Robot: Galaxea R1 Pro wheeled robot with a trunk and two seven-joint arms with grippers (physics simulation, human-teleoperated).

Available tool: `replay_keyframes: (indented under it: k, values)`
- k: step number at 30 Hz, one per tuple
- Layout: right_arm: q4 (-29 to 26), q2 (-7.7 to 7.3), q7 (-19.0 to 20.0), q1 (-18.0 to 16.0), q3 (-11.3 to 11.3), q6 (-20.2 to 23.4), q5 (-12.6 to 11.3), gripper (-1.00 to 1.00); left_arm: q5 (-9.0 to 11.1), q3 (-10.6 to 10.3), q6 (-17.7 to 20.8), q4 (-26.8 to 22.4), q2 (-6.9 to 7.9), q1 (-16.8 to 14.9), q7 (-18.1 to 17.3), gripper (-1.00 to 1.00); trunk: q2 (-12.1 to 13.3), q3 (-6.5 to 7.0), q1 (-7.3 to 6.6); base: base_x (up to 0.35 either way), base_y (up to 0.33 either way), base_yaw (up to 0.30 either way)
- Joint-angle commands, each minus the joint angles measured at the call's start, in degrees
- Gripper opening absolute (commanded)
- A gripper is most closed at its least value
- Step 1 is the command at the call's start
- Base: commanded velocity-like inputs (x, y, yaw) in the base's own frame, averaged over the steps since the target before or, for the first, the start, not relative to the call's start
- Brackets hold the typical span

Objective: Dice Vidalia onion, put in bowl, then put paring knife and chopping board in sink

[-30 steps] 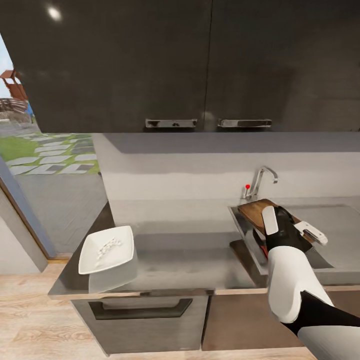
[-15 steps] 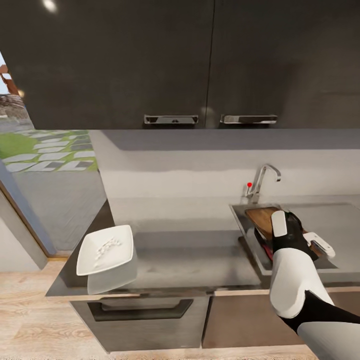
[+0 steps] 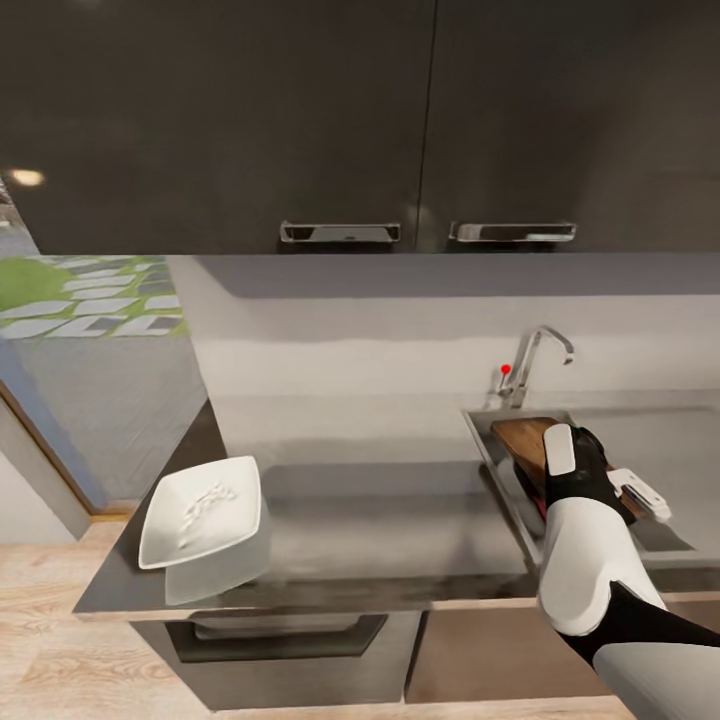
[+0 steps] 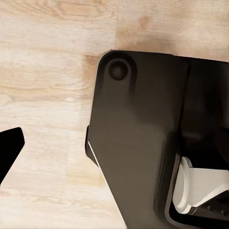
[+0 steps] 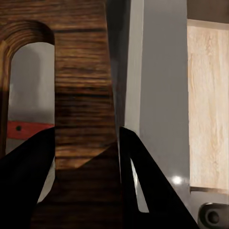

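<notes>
My right gripper [image 5: 86, 157] clamps the dark-brown wooden chopping board [image 3: 528, 440] over the stainless-steel sink [image 3: 484, 432], red-orange knife handle [image 5: 26, 130] beneath. White square bowl [image 3: 200, 510] sits well apart on the grey countertop [image 3: 400, 530]. I can't tell my left gripper's state. No readable writing.

Right arm extended — tool [image 5: 86, 157] clamped shut.
</notes>
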Motion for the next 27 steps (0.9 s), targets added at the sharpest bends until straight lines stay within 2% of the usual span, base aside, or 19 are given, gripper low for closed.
replay_keyframes:
  k: [1,8,20,24,27]
  values:
    - [-0.11,-0.01,-0.19,-0.07,-0.12,0.57,-0.04,-1.0,0.57,-0.31,-0.18,-0.07,0.05,0.0,0.37,1.0,-0.13,-0.2,0.05,0.157,0.0,0.0]
    - [-0.11,-0.1,-0.19,-0.06,-0.15,0.57,-0.03,-1.0,0.57,-0.31,-0.18,-0.06,0.07,0.0,0.37,1.0,-0.13,-0.84,0.05,0.134,-0.086,0.0]
    - [0.92,-0.27,0.16,0.16,-0.27,0.48,-0.06,-1.0,0.58,-0.31,-0.17,0.01,0.08,0.0,0.37,1.0,-0.13,-1.94,0.05,0.009,-0.009,0.0]
    - [4.06,-1.19,0.43,0.19,-0.32,-3.27,-0.09,-1.0,0.58,-0.31,-0.17,0.07,0.06,0.0,0.37,1.0,-0.13,-2.3,0.05,0.0,0.0,0.0]
    - [8.45,-2.62,3.48,0.2,-0.31,-6.41,-0.05,-1.0,0.59,-0.31,-0.17,0.13,0.04,0.0,0.37,1.0,-0.13,-2.58,0.05,0.0,0.0,0.0]
